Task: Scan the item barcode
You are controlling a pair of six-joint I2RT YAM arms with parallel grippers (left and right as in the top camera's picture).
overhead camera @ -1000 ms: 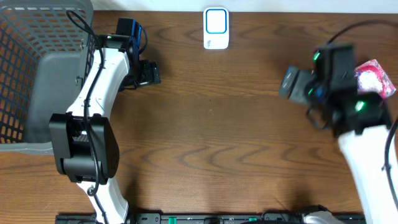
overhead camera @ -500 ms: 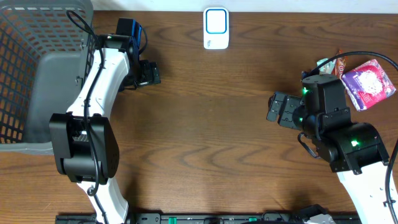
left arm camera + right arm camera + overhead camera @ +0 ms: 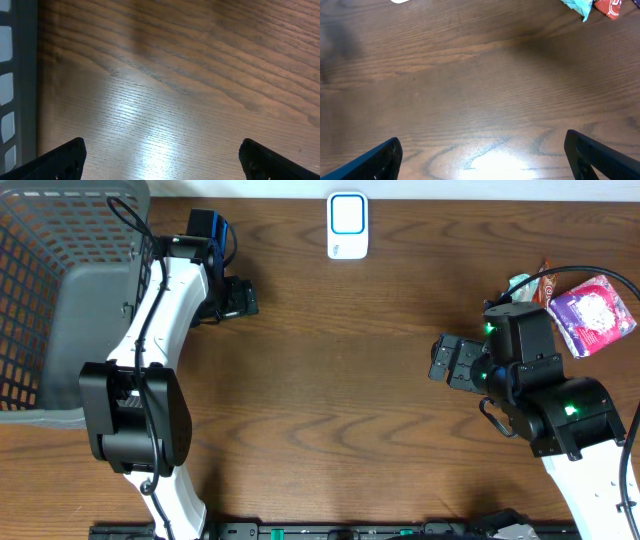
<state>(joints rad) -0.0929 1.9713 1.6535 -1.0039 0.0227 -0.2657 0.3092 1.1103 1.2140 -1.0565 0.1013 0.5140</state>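
My left gripper (image 3: 243, 298) near the grey basket (image 3: 40, 290) and my right gripper (image 3: 442, 360) both spread wide, holding nothing, over the wooden table (image 3: 340, 390); purple packet (image 3: 592, 315) lies at table's right edge beside my right wrist, well apart from the white scanner (image 3: 347, 225).

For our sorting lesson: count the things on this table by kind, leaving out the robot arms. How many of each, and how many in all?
Baskets: 1 (grey basket)
Scanners: 1 (white scanner)
Packets: 3 (purple packet, teal packet, red packet)
Total: 5
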